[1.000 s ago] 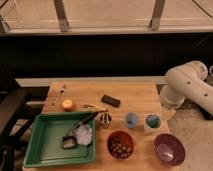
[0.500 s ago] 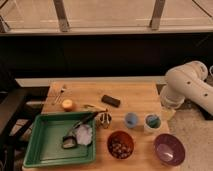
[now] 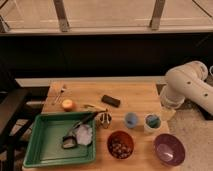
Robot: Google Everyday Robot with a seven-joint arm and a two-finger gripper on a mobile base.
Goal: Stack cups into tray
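A small blue cup [image 3: 131, 120] stands on the wooden table right of centre. A pale cup with a teal inside [image 3: 152, 123] stands just to its right. The green tray [image 3: 40, 150] lies at the front left and holds dark utensils [image 3: 80, 125] and a pale crumpled item [image 3: 83, 134]. The white arm [image 3: 187, 85] reaches in from the right. My gripper [image 3: 167, 113] hangs at its lower end by the table's right edge, just right of the pale cup and apart from both cups.
A brown bowl of nuts [image 3: 120, 144] and a purple bowl [image 3: 169, 148] sit at the front right. A small metal object [image 3: 105, 119] stands beside the tray. An orange fruit [image 3: 68, 104], a fork [image 3: 60, 93], a black block [image 3: 111, 101] and a green strip [image 3: 94, 106] lie further back.
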